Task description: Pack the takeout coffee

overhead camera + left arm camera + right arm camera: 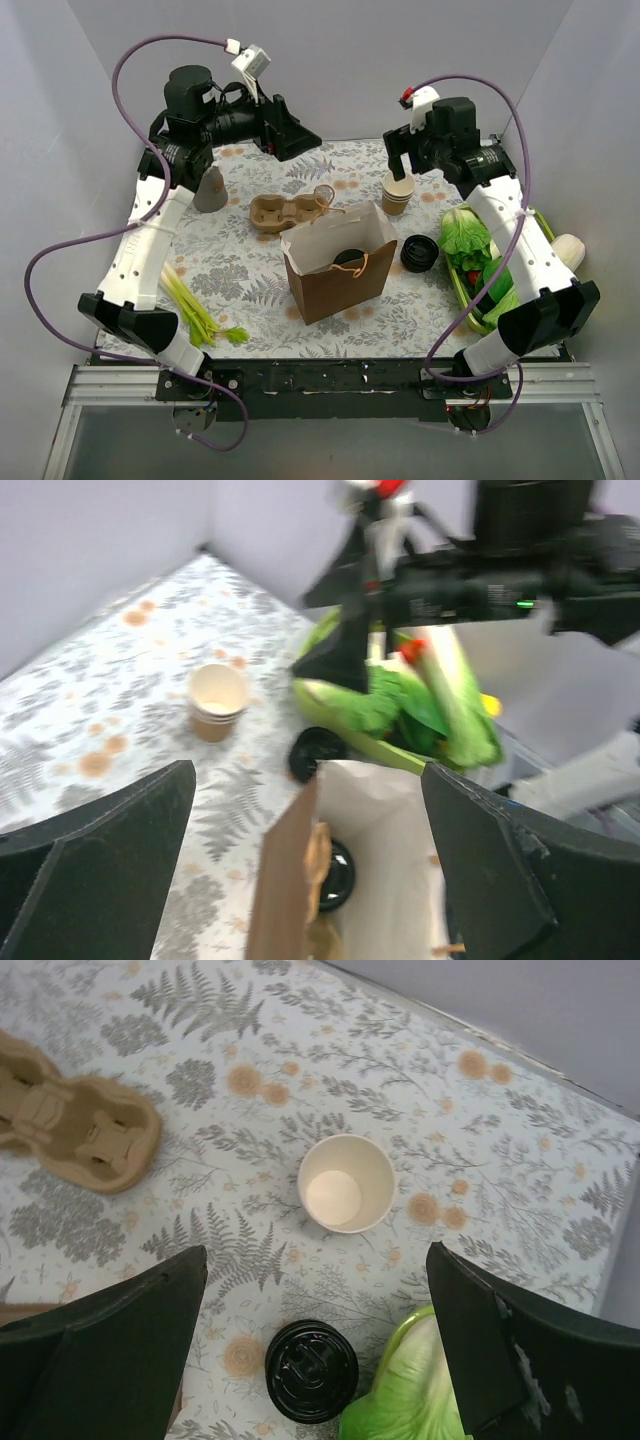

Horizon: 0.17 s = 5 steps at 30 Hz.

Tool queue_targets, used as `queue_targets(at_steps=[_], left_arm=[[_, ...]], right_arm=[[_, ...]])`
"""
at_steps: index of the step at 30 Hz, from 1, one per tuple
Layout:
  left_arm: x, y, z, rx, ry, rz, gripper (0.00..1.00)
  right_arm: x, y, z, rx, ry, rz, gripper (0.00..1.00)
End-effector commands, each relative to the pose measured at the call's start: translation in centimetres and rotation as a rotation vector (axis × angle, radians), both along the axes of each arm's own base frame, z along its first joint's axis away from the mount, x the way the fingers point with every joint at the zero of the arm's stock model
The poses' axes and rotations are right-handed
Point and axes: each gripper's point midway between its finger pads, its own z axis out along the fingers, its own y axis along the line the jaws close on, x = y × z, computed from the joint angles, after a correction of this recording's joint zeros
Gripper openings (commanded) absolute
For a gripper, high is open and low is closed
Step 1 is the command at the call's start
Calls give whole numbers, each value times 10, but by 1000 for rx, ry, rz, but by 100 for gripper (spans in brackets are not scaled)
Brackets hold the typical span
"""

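Starting on the left, the left gripper (290, 130) sits high near the back wall, with its jaws spread wide and nothing in them. Below the left gripper, the brown paper bag (338, 268) stands upright and open in the middle of the bench (240, 275). The takeout coffee (350, 260) seems to sit inside the bag, where only its round black lid shows. A good finish would be to lift away slowly, so the thin, crinkly bag does not tip. To the right, a stack of smooth tan paper cups (346, 1183) has no lids. The right gripper (400, 165) hangs over the stack, jaws wide apart and empty.
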Motion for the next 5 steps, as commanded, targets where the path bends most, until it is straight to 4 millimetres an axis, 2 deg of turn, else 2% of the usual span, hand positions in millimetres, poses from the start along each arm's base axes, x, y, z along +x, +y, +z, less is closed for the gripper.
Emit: queue_targets(at_steps=[1, 5], left_arm=[[50, 48, -6, 106, -71, 334, 98], [78, 79, -12, 134, -93, 497, 98]], right_arm=[[9, -37, 35, -12, -71, -238, 98], [8, -32, 53, 7, -118, -204, 98]])
